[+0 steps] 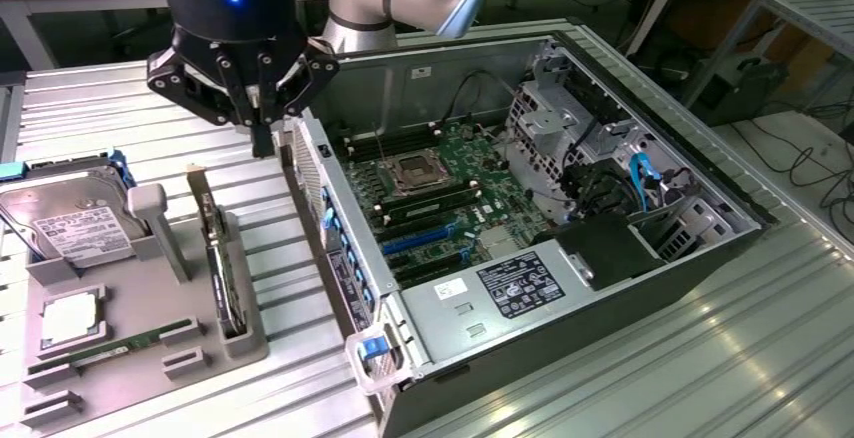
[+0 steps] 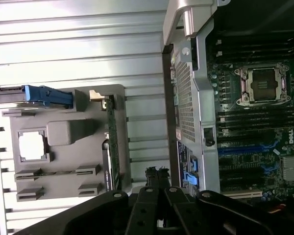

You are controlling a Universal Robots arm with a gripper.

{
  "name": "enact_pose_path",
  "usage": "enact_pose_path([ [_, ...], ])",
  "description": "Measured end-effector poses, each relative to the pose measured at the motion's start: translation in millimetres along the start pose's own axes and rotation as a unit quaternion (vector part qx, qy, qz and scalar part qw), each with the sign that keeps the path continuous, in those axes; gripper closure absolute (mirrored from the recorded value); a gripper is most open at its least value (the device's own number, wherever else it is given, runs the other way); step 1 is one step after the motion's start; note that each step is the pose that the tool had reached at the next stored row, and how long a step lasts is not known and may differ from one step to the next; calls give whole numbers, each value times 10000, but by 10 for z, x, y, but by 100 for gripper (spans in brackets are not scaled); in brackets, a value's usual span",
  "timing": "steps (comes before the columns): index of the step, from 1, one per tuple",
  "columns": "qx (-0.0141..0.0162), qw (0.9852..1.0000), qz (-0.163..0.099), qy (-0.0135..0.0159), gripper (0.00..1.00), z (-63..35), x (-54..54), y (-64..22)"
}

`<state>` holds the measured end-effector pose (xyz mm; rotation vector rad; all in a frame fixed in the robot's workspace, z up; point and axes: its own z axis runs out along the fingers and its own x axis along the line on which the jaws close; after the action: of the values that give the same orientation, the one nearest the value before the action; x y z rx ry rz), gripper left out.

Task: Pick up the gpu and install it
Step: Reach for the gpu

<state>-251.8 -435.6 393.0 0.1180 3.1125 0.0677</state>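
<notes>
The gpu [image 1: 216,258] is a thin dark card standing on its edge in a slot of the grey holder tray [image 1: 174,358] at the exterior view's left. The wrist view has the gpu [image 2: 111,142] edge-on along the tray's side. My gripper [image 1: 263,146] hangs above the table, in the gap between the tray's right side and the open computer case [image 1: 534,218]. It is above and to the right of the card and does not touch it. Its fingers are shut with nothing between them, and my gripper [image 2: 157,174] looks shut in the wrist view too.
A silver hard drive [image 1: 74,223] in a blue carrier, a square processor chip [image 1: 74,320] and a green memory stick [image 1: 114,350] share the tray. The case lies open on its side with the motherboard [image 2: 255,122] and blue card slots [image 1: 427,243] exposed. Its perforated rear wall [image 2: 186,98] faces the tray.
</notes>
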Motion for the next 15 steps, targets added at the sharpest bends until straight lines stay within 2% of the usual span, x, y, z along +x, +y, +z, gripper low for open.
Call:
enact_pose_path([
  [15,0,10000,0,0,89,-9,187,-103],
])
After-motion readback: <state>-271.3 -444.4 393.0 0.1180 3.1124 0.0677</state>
